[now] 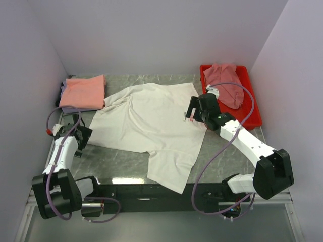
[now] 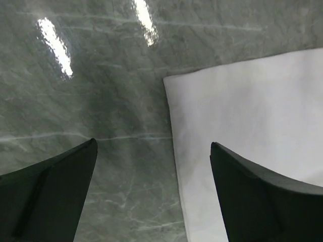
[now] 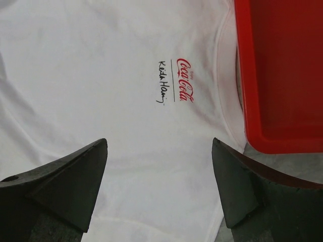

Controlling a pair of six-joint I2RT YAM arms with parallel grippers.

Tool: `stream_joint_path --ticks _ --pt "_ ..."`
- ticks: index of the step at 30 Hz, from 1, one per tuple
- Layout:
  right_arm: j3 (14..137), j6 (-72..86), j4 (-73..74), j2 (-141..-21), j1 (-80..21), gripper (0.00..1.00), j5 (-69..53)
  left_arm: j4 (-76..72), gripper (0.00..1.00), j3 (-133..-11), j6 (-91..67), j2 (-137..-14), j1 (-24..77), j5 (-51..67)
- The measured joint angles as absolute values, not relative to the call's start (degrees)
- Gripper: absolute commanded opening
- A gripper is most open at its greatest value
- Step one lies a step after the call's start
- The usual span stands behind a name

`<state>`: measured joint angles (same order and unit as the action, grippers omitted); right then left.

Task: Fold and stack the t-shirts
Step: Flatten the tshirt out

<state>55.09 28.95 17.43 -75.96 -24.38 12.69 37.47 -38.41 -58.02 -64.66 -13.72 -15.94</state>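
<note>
Right pincer (image 3: 159, 146) spread above white t-shirt (image 1: 151, 118), left pincer (image 2: 153, 146) spread over its edge

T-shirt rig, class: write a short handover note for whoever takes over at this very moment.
Left claw: open, empty, above a corner of the white tee.
Right claw: open, empty, above its chest logo, beside the tray.
Done: salmon tee folded far left, on a lavender tee.
Left: fold and stack the white tee, now spread out; then the pink tee, crumpled in the tray.
</note>
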Motion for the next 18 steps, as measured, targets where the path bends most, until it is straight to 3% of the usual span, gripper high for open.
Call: stream_joint_path --ticks 4,10,15,18 --pt "54.30 28.95 16.91 -74.96 -24.05 0.92 14.09 33.76 0.99 -38.37 -58.15 -66.04 -16.51 -14.41" --pt "53.91 28.93 16.27 -74.91 -23.53 0.95 14.11 27.49 0.90 -38.48 -57.52 -76.79 -18.63 -10.94" --pt "53.89 28.64 15.88 -74.91 -23.22 0.95 14.13 25.06 0.78 -41.28 -56.53 -81.06 -18.68 -10.35" --pt "53.89 28.62 15.88 -74.91 -23.20 0.95 14.13 23.11 0.64 -41.36 -56.53 -81.87 -18.74 -10.17"
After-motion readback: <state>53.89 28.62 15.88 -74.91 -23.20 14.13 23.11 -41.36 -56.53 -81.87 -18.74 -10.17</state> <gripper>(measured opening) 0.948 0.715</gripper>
